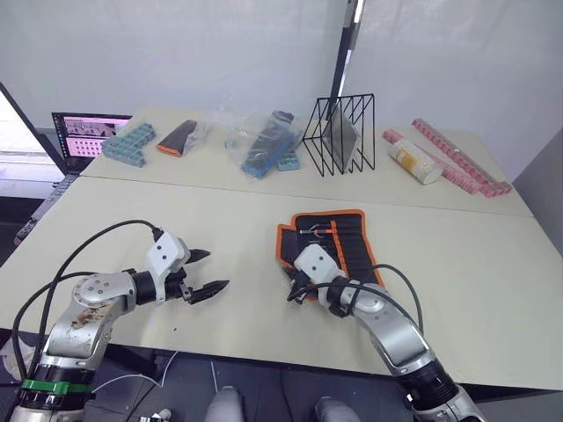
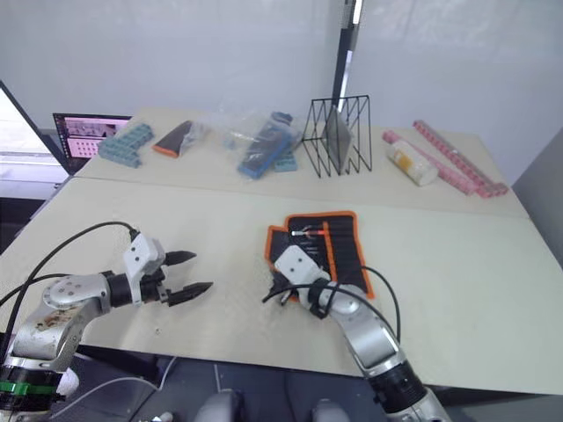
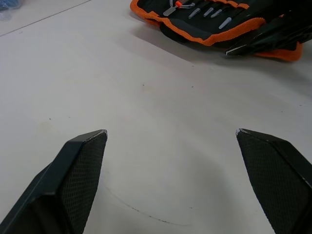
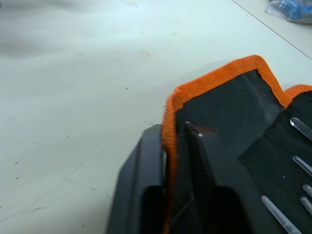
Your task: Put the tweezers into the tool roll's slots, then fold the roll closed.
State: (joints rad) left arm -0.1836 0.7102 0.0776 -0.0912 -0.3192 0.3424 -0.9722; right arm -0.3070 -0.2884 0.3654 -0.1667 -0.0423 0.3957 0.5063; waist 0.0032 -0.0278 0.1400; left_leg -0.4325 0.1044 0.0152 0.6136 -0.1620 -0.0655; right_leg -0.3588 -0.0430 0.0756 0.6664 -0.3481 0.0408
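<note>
The tool roll (image 1: pixel 341 239), black with orange edging, lies open on the near table right of centre. Several tweezers (image 3: pixel 209 10) sit in the slots (image 4: pixel 287 165), their pale tips showing in a row. My right gripper (image 1: pixel 296 294) is at the roll's near left corner, shut on the orange-edged flap (image 4: pixel 204 83), which is lifted between its fingers (image 4: pixel 146 165). My left gripper (image 1: pixel 216 270) hovers low over bare tabletop to the left of the roll, open with nothing between its fingers (image 3: pixel 78 170).
On the far table stand a black wire rack (image 1: pixel 341 136), a plastic bag of blue items (image 1: pixel 264 145), blue boxes (image 1: pixel 129 143), a plastic-wrapped black-and-orange pouch (image 1: pixel 180 137), a bottle (image 1: pixel 413 161) and pink strips (image 1: pixel 457 163). A laptop (image 1: pixel 84 134) sits far left.
</note>
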